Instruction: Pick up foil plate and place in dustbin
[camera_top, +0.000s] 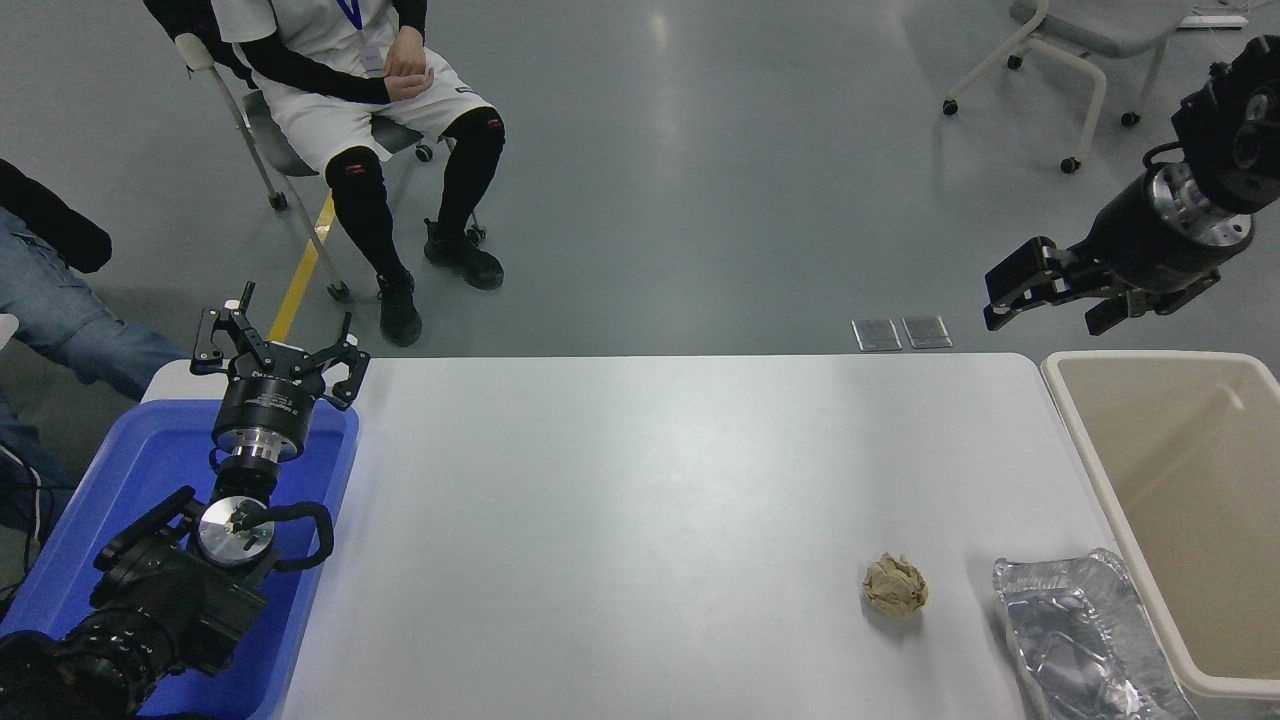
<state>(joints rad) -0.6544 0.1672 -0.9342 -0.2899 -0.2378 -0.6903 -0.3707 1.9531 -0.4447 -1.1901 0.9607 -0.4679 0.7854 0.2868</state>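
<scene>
The crinkled silver foil plate (1085, 635) lies on the white table (640, 500) at its front right corner, right beside the dustbin. The beige dustbin (1150, 520) stands off the table's right edge, its tan inside open to view. My right gripper (1040, 300) hangs in the air beyond the table's far right corner, above and behind the bin, well away from the plate; its fingers are apart and hold nothing. My left gripper (275, 340) is parked over the blue tub at the lower left, open and empty.
A small crumpled tan paper ball (895, 585) lies left of the foil plate. A blue plastic tub (150, 480) stands at the table's left end. A person sits on a chair (260, 140) beyond the table; another person's leg (70, 320) shows at the left edge.
</scene>
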